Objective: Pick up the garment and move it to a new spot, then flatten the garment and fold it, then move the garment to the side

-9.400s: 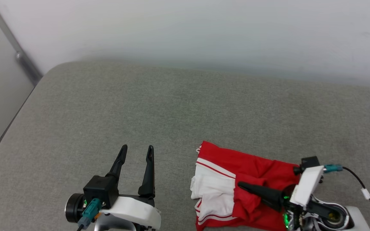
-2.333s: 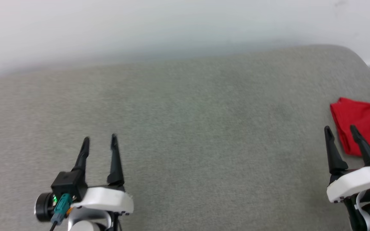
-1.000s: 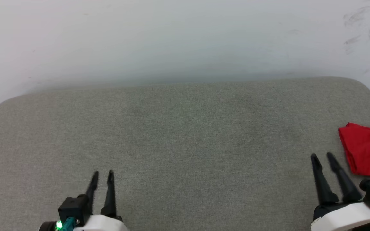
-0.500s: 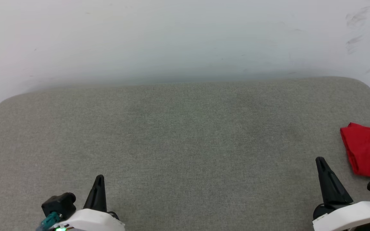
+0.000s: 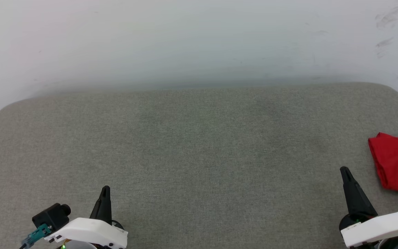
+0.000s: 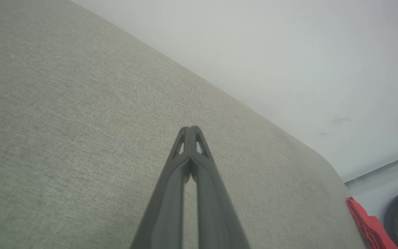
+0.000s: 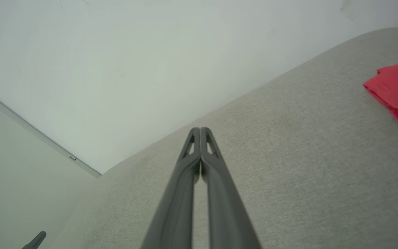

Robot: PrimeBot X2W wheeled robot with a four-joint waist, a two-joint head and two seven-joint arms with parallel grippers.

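**Operator:** Start close in. What are my claws doing?

**Spotter:** Your left claw (image 5: pixel 105 189) sits at the near edge of the pad (image 5: pixel 199 148), low on your left. Its two fingers are pressed together with nothing between them. Your right claw (image 5: pixel 344 170) sits low on your right, also pinched tight and empty. Both wrist views agree: the tips meet, with bare grey fabric beyond them.

**Operator:** Why so wide apart?

**Spotter:** My read is that you have them parked. Set low and out to either side, they leave the middle of the pad open to the head camera. Neither one hangs over cloth it could snag.

**Operator:** And the garment?

**Spotter:** It's further out on your right. The garment (image 5: pixel 396 162) lies on the pad at its right edge, near your right claw but not touching it. The frame cuts part of it off. You see a plain red face with a straight edge toward the middle, and a bit of white-and-red trim peeks out at its near end. It looks like a compact folded bundle rather than a spread shirt, though you cannot see all of it.

**Operator:** Why there?

**Spotter:** That spot fits the last step, moving it to the side. I judge the task at or very near its end. To check the fold you would need to turn the head right.

**Operator:** Anything beyond?

**Spotter:** Just the pale wall (image 5: pixel 199 41) behind the pad's far edge, with a few scuffs at its upper right.
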